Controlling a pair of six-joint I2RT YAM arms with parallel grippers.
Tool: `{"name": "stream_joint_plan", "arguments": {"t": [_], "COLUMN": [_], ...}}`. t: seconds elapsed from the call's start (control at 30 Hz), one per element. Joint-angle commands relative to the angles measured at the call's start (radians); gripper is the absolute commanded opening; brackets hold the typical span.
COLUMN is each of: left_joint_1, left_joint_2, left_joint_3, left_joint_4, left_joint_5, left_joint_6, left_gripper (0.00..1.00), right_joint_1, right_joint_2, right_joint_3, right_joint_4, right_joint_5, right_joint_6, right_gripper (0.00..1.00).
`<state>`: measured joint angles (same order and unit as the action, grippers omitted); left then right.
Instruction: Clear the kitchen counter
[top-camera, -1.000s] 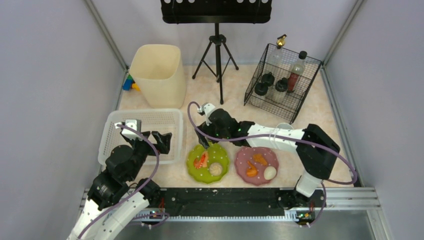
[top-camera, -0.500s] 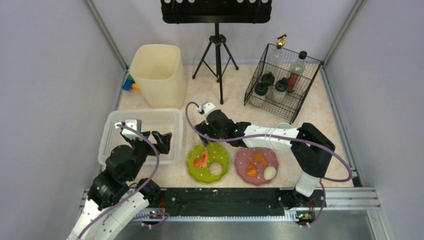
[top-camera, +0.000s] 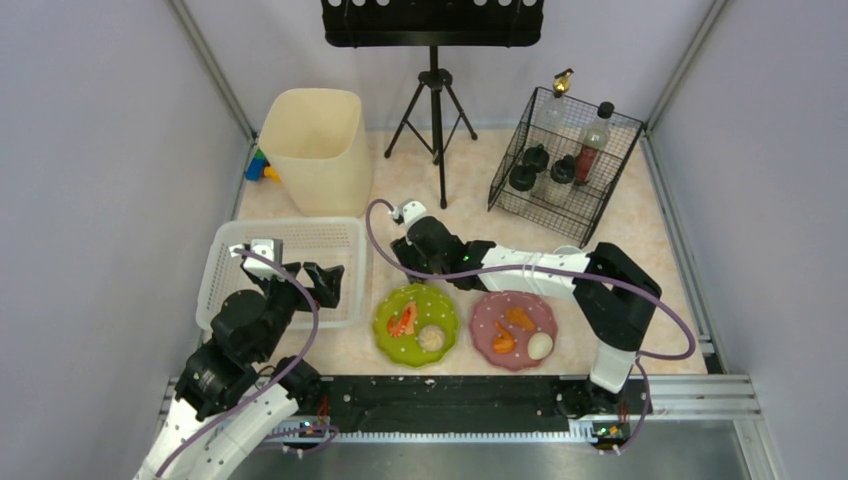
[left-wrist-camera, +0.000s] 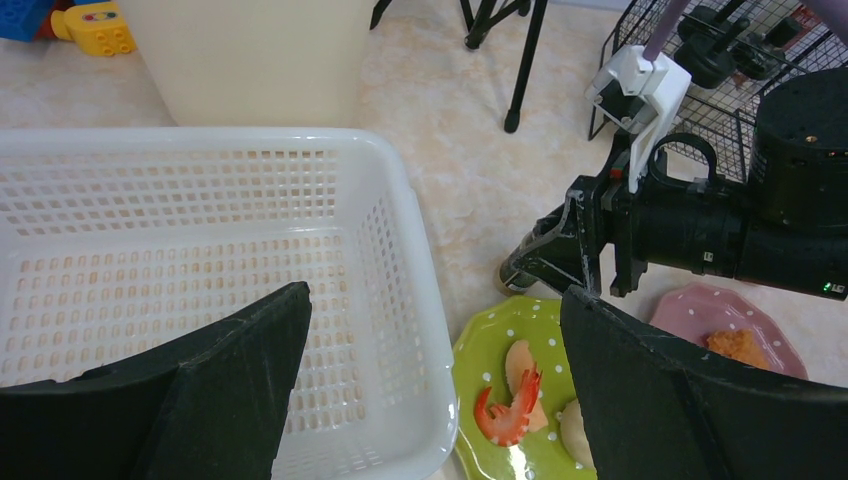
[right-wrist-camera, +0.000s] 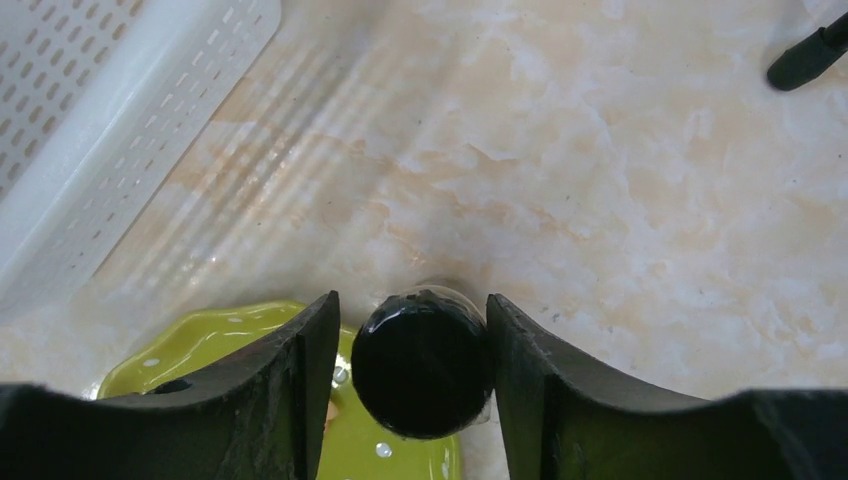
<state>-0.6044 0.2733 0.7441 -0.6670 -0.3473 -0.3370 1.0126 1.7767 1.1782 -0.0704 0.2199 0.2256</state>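
The kitchen counter (top-camera: 480, 168) spans the whole cell floor, beneath everything else. On it we see a cream bin (top-camera: 315, 150) at the far left and a white basket (top-camera: 300, 240) just in front of it. A wire rack (top-camera: 545, 212) (bottles (top-camera: 592, 140) inside) stands at the far right. A green plate (top-camera: 440, 308) and a pink plate (top-camera: 485, 310) lie side by side at the near edge. The left gripper (left-wrist-camera: 435, 295) hangs over the basket's right edge, jaws wide apart. The right gripper (right-wrist-camera: 411, 296) brackets a small black cap (right-wrist-camera: 421, 362) at the green plate's far rim; whether it is clamped on the cap, we cannot tell.
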Motion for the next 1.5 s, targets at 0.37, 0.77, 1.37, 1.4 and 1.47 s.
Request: {"name": "stream_joint_plan", "arguments": {"t": [0.37,0.77,1.37,1.4,1.47], "left_joint_1": [0.003,0.004,0.003,0.003,0.003], "left_joint_2": [0.012,0.012,0.012,0.011,0.011], "left_joint_3": [0.005,0.005,0.005,0.005,0.005], "left_joint_4": [0.036,0.036,0.038,0.038,0.038], "left_joint_5": [0.008,0.010,0.019,0.018,0.020], "left_joint_6": [0.013,0.013,0.012,0.012,0.013], "left_gripper": [0.99,0.99,0.99,0.99,0.99], "right_joint_1": [0.011,-0.050,-0.524,-0.530,-0.547], "right_joint_2": [-0.126,-0.386,-0.552,-0.553,-0.553], "right_joint_3": [-0.016,0.002,-0.076,-0.083,-0.099], "right_joint_4": [0.040,-0.078,-0.099,-0.092,-0.079], "right_joint_5": [0.127,0.292,0.264,0.275,0.300], "right_joint_6": [0.006,-0.103,0.022,0.024,0.026], "right_gripper": [0.24,0.19,0.17,0.17,0.16]}}
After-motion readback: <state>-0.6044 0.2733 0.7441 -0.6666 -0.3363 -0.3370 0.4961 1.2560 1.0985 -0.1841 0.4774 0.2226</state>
